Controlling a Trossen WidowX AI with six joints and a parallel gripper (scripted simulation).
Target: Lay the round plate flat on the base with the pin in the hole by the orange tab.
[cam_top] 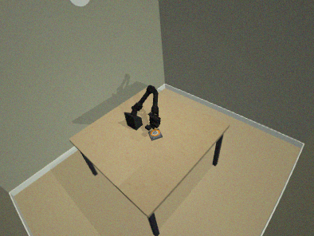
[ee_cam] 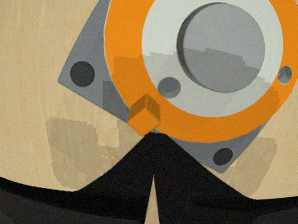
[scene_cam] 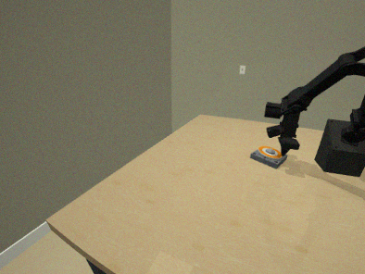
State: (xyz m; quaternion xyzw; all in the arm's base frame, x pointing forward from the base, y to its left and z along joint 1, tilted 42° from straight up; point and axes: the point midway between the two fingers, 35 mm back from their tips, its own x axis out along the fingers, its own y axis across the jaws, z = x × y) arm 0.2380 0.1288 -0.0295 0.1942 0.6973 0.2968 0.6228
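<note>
The round plate, with its orange rim (ee_cam: 122, 45) (scene_cam: 261, 149) and pale centre, sits around the grey post (ee_cam: 225, 47) on the dark grey square base (ee_cam: 70, 85) (scene_cam: 265, 160) (cam_top: 156, 138). Its orange tab (ee_cam: 144, 119) is at the lower left of the rim in the wrist view. The hole (ee_cam: 169, 87) beside the tab looks grey inside; whether the pin is in it is unclear. The plate looks near flat in the exterior view, but slight tilt cannot be ruled out. My gripper (ee_cam: 155, 141) (scene_cam: 283, 154) is shut and empty, its tips just right of and below the tab; contact is unclear.
A second hole (ee_cam: 285, 75) shows in the plate's rim at the right. Dark round spots (ee_cam: 82, 74) (ee_cam: 223, 156) mark two base corners. The arm's black box-shaped mount (scene_cam: 340, 148) (cam_top: 133, 120) stands on the wooden table (scene_cam: 185, 194) (cam_top: 131, 159) near the base.
</note>
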